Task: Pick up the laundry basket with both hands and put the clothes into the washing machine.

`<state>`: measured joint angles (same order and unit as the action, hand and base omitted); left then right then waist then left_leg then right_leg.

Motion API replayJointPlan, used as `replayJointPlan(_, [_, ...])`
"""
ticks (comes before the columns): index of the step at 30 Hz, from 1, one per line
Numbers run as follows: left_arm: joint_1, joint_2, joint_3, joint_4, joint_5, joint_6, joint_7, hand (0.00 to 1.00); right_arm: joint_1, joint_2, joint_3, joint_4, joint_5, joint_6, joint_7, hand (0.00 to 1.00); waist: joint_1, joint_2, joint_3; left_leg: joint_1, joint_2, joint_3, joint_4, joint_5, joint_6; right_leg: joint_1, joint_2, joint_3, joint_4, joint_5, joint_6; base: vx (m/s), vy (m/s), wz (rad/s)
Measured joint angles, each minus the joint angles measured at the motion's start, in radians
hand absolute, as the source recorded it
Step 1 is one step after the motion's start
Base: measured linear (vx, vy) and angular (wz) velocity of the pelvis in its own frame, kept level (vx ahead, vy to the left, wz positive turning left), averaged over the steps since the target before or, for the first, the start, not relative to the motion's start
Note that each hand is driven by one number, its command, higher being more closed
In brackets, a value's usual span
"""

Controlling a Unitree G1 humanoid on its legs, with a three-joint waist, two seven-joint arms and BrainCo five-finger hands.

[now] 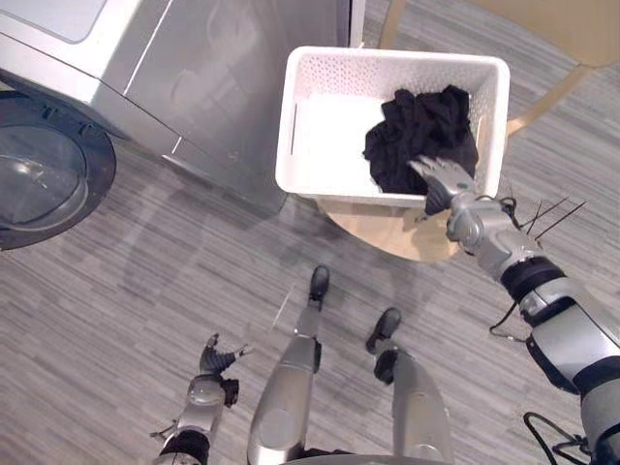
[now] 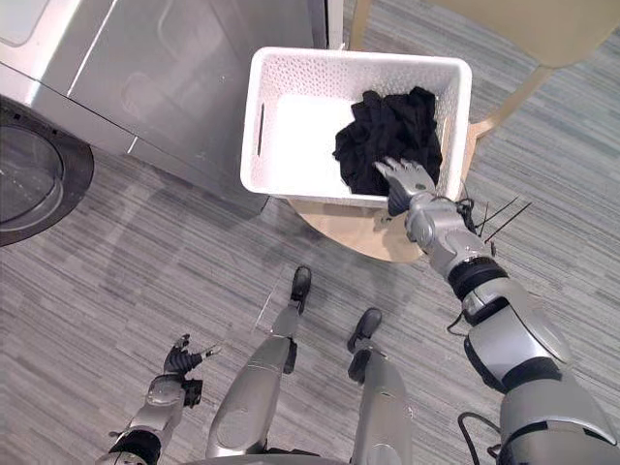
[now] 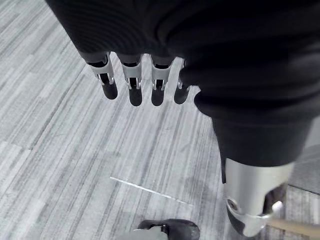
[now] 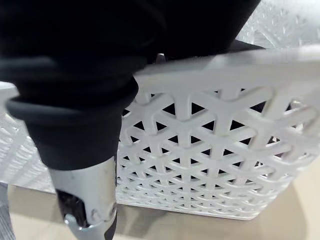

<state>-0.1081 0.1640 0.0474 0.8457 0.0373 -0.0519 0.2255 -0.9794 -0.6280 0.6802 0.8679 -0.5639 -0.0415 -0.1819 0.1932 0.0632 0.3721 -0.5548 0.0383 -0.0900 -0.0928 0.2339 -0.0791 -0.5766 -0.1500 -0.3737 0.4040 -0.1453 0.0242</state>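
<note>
The laundry basket (image 1: pixel 293 126) stands on the seat of a wooden chair (image 1: pixel 387 231), just beside the front corner of the washing machine (image 1: pixel 194 77), and it is not lifted. The clothes (image 1: pixel 421 131), 1 dark heap, lie inside it against the wall on the robot's right, so nothing has gone into the machine.

The right hand (image 1: pixel 444 182) reaches over the basket's near rim with its fingers straight and spread, their tips over the edge of the heap. I cannot tell whether they press on the cloth. The right wrist view shows the thumb (image 4: pixel 87 200) down outside the perforated wall (image 4: pixel 210 150), so the hand straddles the rim but has no closed hold on it. The left hand (image 1: pixel 215 360) hangs low over the grey plank floor (image 1: pixel 145 271), well apart from the basket, fingers loose and empty.

By my reading the task is at its very start: 1 hand is at the rim and 0 hands grip. The 2-handed lift, the carry to the drum and the emptying are all left. The machine's round door (image 1: pixel 44 179) appears swung open, which suits the last step. The wooden chair's backrest stands behind the basket.
</note>
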Motion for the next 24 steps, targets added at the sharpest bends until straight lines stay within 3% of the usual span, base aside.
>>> replayJointPlan(6, [-0.032, -0.029, -0.002, -0.052, -0.029, -0.003, -0.001, 0.0, -0.012, -0.014, 0.003, -0.07, 0.029, 0.006, -0.032, 1.0, -0.006, -0.007, 0.0, -0.034, -0.002, -0.016, 0.0, 0.008, -0.004, -0.045, -0.021, -0.031, 0.069, -0.051, -0.014, 0.02, -0.078, 0.17])
replayJointPlan(8, [-0.032, -0.04, -0.006, -0.068, -0.048, -0.003, -0.004, 0.0, 0.004, -0.011, -0.012, -0.103, 0.094, 0.006, -0.032, 1.0, -0.012, -0.008, 0.0, -0.034, -0.003, -0.016, 0.0, 0.012, -0.005, -0.047, -0.026, -0.034, 0.085, -0.066, -0.016, 0.04, -0.078, 0.08])
replayJointPlan(15, [-0.032, -0.045, -0.018, -0.091, -0.068, -0.003, -0.011, 0.0, 0.094, 0.019, -0.129, -0.185, 0.174, 0.027, -0.032, 1.0, -0.008, -0.013, 0.002, -0.004, 0.001, -0.017, 0.001, 0.029, 0.005, -0.021, -0.024, -0.035, 0.097, -0.075, -0.021, 0.03, -0.064, 0.04])
replayJointPlan(22, [-0.027, -0.04, -0.019, -0.088, -0.065, 0.003, -0.03, 0.0, 0.244, 0.077, -0.313, -0.228, 0.255, 0.053, -0.031, 1.0, -0.001, -0.028, 0.012, 0.084, 0.007, -0.032, 0.0, 0.029, 0.005, 0.098, 0.002, -0.031, 0.029, -0.071, -0.019, 0.02, -0.038, 0.03])
replayJointPlan(23, [-0.026, -0.039, -0.019, -0.087, -0.065, 0.004, -0.03, 0.0, 0.253, 0.081, -0.33, -0.228, 0.264, 0.054, -0.031, 0.0, -0.001, -0.029, 0.012, 0.091, 0.008, -0.033, -0.001, 0.028, 0.005, 0.107, 0.007, -0.028, 0.021, -0.069, -0.019, -0.03, -0.027, -0.06])
replayJointPlan(24, [-0.023, -0.032, -0.019, -0.082, -0.064, 0.005, -0.03, 0.0, 0.266, 0.094, -0.355, -0.228, 0.281, 0.062, -0.031, 0.0, -0.003, -0.032, 0.013, 0.104, 0.013, -0.032, -0.001, 0.028, 0.005, 0.125, 0.015, -0.024, 0.005, -0.062, -0.018, -0.03, -0.029, -0.12])
